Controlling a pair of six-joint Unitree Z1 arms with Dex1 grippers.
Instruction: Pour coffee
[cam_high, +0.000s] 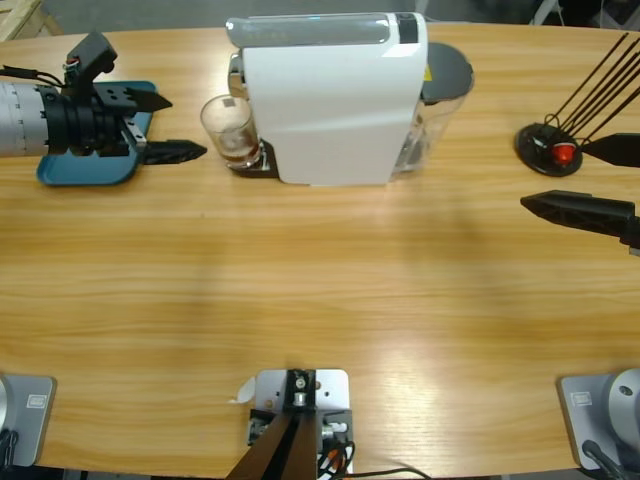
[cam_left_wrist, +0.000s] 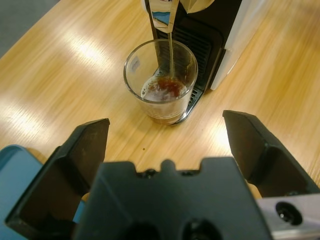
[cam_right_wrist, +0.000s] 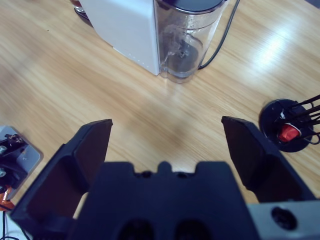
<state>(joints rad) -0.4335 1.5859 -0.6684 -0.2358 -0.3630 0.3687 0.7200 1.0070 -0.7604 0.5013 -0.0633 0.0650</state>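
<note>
1. A wooden table bears a white coffee machine.
2. The left gripper, jaws spread wide and empty, faces the glass from just beside it, over a blue tray.
3. The right gripper, equally wide and empty, hangs well apart.
4. A clear glass under the spout holds the coffee.

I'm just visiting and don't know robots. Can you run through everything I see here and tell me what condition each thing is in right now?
Glass tumbler: upright under the spout, partly filled.
Coffee: shallow foamy layer, a thin stream falling into it.
Coffee machine: dispensing.
Water tank: attached to the machine, lid on.
Left gripper: open, empty, facing the tumbler.
Right gripper: open, empty.
Blue tray: flat on the table, under the left arm.
Capsule stand: upright, one red capsule at its base.
</note>
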